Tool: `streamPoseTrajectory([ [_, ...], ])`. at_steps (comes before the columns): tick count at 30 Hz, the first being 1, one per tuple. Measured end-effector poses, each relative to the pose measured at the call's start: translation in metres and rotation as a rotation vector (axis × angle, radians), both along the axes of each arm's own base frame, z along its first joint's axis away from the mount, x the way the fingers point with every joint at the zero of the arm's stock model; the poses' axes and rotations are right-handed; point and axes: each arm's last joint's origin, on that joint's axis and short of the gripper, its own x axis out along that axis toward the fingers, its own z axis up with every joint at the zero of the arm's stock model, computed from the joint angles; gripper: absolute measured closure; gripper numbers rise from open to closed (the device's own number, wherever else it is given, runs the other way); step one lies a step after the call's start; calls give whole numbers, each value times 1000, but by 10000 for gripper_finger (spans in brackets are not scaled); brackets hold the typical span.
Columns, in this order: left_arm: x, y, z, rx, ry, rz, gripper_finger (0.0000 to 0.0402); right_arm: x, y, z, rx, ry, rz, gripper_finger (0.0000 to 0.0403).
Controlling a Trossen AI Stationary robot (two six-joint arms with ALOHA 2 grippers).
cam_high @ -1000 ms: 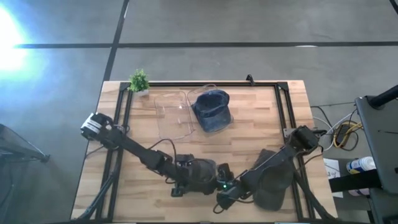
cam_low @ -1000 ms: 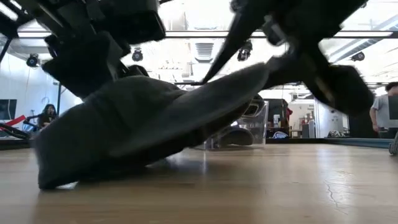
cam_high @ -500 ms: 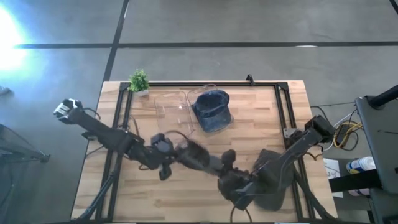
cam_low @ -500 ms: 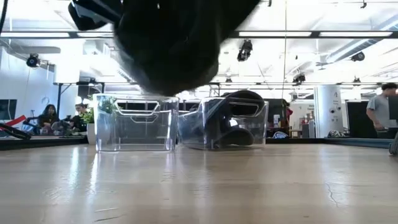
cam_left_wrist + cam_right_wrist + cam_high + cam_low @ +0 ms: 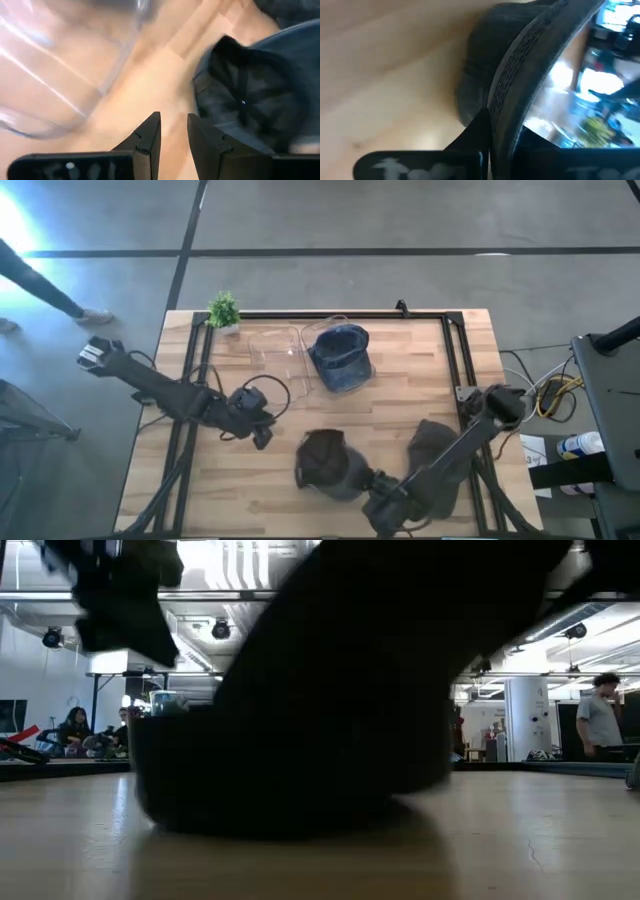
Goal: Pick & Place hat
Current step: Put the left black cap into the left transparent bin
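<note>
1. The right gripper (image 5: 368, 480) pinches the brim of a dark grey fabric cap (image 5: 325, 462), its fingers (image 5: 480, 131) closed on the brim's edge.
2. That cap sits on the wooden table (image 5: 400, 390), in front of the clear plastic bin (image 5: 345, 352) that holds a blue denim hat (image 5: 340, 360).
3. The left gripper (image 5: 262, 435) hovers to the left of the cap, its fingers (image 5: 147, 135) slightly apart and holding nothing.
4. A second dark cap (image 5: 437, 455) lies to the right of the held cap.
</note>
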Motion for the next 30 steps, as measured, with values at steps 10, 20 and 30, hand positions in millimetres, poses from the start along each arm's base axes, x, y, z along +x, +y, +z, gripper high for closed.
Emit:
streamPoseTrajectory([
  [10, 22, -6, -61, -206, -149, 11, 312, 11, 19, -36, 18, 46, -30, 389],
  [20, 85, -27, -82, -167, -20, -138, 312, 24, 27, -23, 151, -5, -19, 390],
  [30, 132, -69, -84, -142, -23, -326, 312, 33, 16, -49, 81, -22, -131, 390],
])
